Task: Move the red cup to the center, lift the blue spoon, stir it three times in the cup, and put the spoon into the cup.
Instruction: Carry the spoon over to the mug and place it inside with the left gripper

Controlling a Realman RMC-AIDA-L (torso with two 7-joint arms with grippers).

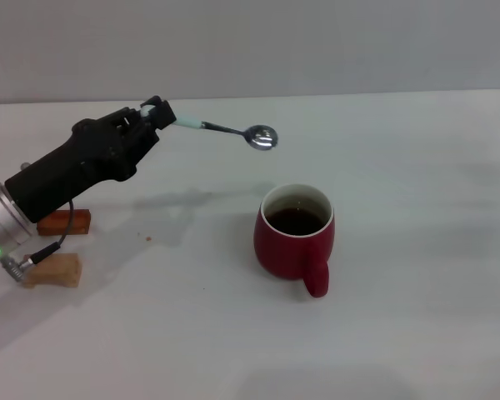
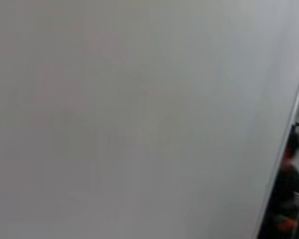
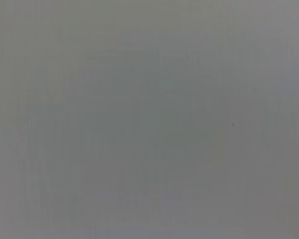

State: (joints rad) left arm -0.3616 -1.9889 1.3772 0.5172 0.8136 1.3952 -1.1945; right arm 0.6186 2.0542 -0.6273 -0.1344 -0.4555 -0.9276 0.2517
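The red cup (image 1: 294, 239) stands upright near the middle of the white table, its handle toward the front, with dark liquid inside. My left gripper (image 1: 157, 113) is shut on the pale handle of the blue spoon (image 1: 231, 131) and holds it in the air. The spoon's metal bowl points right and hangs above and behind the cup's left rim, clear of it. My right gripper is not in the head view. The right wrist view shows only blank grey surface.
A reddish wooden block (image 1: 65, 222) and a lighter wooden block (image 1: 52, 271) lie on the table at the left, under my left arm. The white table (image 1: 417, 250) stretches to the right of the cup and in front of it.
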